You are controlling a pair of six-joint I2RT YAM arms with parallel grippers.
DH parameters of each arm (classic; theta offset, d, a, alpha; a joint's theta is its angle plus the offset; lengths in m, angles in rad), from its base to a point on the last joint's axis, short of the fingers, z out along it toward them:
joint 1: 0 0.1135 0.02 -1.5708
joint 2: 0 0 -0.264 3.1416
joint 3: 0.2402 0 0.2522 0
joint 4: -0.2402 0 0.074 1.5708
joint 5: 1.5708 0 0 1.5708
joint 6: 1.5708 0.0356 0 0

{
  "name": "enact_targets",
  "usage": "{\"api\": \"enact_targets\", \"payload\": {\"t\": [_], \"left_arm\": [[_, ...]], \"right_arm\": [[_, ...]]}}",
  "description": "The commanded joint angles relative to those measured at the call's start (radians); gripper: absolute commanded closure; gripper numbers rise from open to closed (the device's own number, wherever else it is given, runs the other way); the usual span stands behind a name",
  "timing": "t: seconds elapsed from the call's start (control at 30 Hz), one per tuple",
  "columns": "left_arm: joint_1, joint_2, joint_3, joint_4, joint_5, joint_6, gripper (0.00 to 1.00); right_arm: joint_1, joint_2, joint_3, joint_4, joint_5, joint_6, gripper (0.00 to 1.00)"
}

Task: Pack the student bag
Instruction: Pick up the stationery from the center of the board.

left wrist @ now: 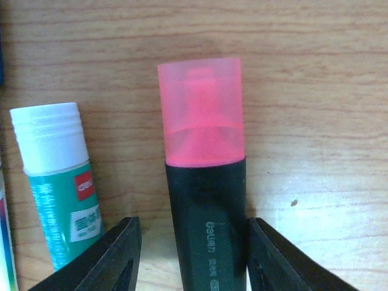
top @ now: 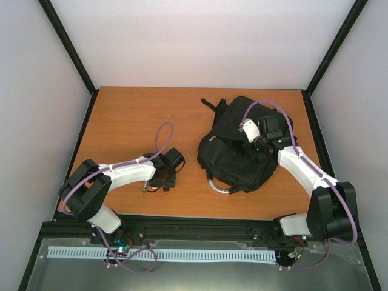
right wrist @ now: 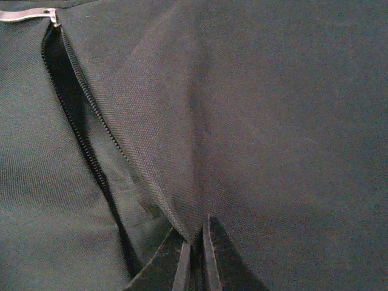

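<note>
While the left gripper [left wrist: 193, 242] sits low over the counter [top: 133, 115] at near left, its jaws stand wide apart on either side of a highlighter [left wrist: 206, 182] lying flat, with a black barrel and a translucent pink cap pointing away from the wrist. Its right finger is touching or just beside the barrel, cannot tell which. Its left finger is clear of the barrel, with bare wood between. Nothing is grasped. A glue stick [left wrist: 57, 176], with a white ribbed cap and a green label, lies just beside the highlighter on its left, roughly parallel and not touching it. On the right half of the counter, middle to far, the student bag [top: 236, 151] lies slumped, its handle loop [top: 219, 185], grey-silver, at its near edge. Down on top of the bag, the right gripper [right wrist: 197, 257] has its jaws all but closed, pinching a raised fold of the black fabric that runs up from between them. Left of the fold a zip [right wrist: 85, 139] is open, teeth parted, with a silver pull [right wrist: 30, 14] at its far end. The interior is dark and its contents cannot be told.
</note>
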Motion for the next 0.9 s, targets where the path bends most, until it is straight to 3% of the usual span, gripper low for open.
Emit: {"api": "enact_targets", "payload": {"t": [0.0, 0.87], "left_arm": [[0.004, -0.004, 0.028, -0.024, 0.013, 0.019, 0.52], [-0.018, 0.020, 0.067, -0.045, 0.040, 0.050, 0.80]], "right_arm": [[-0.002, 0.005, 0.023, -0.007, -0.032, -0.001, 0.97], [-0.001, 0.005, 0.023, -0.007, -0.029, -0.004, 0.97]]}}
